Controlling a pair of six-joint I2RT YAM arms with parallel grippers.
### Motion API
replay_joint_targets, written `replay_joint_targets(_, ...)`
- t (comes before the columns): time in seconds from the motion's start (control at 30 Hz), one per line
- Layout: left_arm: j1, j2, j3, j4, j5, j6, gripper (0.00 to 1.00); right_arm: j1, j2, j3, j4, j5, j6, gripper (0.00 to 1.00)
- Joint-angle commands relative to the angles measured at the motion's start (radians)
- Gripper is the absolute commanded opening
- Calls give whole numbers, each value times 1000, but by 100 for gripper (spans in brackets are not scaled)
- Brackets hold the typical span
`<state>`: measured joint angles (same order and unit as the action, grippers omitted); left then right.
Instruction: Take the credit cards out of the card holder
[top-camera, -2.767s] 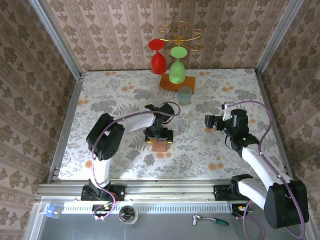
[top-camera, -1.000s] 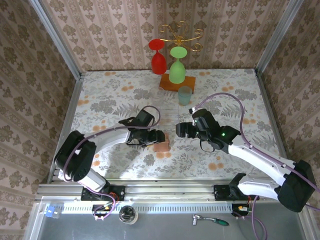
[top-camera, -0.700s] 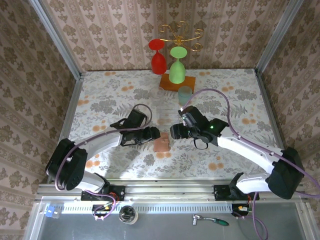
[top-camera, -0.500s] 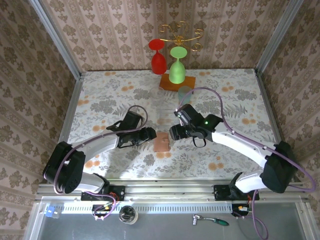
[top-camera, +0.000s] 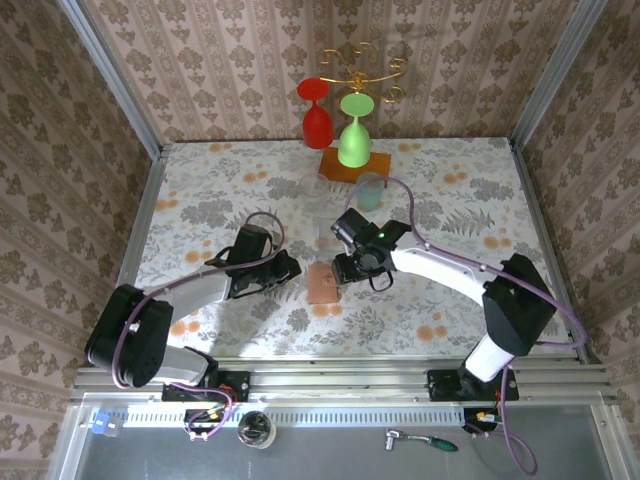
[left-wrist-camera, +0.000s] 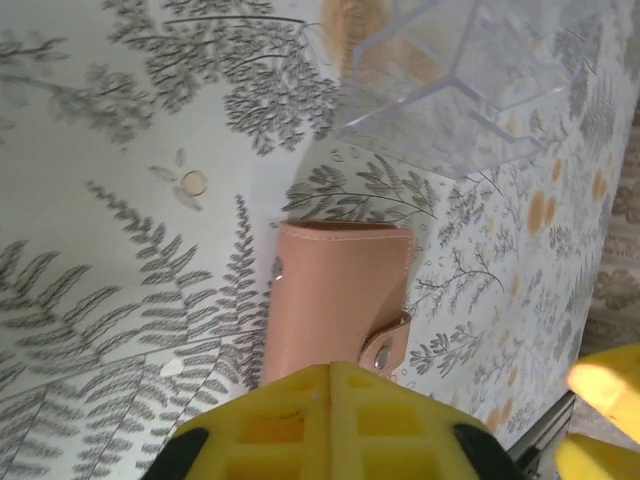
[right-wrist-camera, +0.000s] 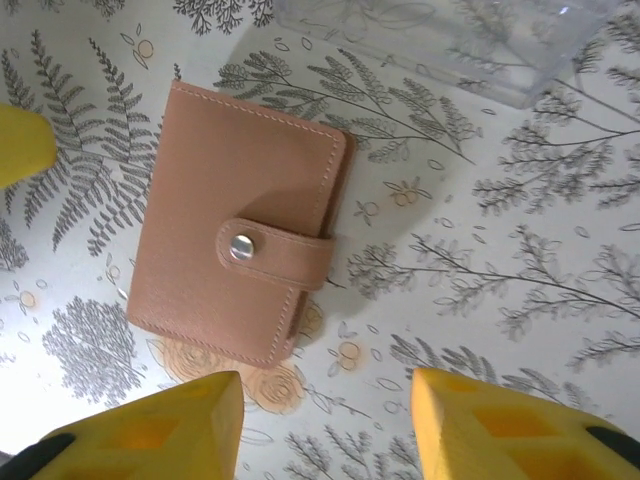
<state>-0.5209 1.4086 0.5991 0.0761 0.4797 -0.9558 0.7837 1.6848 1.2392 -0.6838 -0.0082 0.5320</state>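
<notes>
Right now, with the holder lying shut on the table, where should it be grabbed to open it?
Probably the strap by its snap: it is buttoned across the flat-lying holder. Come from above, pinch the strap's rounded free end and peel it back.

Two arms (top-camera: 205, 290) of white links and black joints, purple cables (top-camera: 408, 200), blocky yellow pincer fingers (right-wrist-camera: 150, 430) with square recesses

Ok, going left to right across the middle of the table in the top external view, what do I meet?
left tool, shut → card holder, closed and flat on the table → right tool, open, at the holder's right edge
</notes>
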Motion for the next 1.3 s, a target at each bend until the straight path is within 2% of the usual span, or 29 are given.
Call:
replay_joint_targets(0.0, 8, 42, -25, 111, 65, -22, 0, 28, 58, 78, -38, 6, 87, 47)
replay_joint_targets(0.23, 12, 111, -18, 166, 108, -32, 0, 69, 211, 226, -94, 27, 133, 45)
replay_joint_targets(0.43, 29, 130, -19, 163, 132, -20, 0, 82, 300, 328, -194, 106, 206, 35)
replay_joint_targets(1.27, 58, 155, -22, 140, 194, 11, 0, 90, 396, 333, -167, 73, 278, 29)
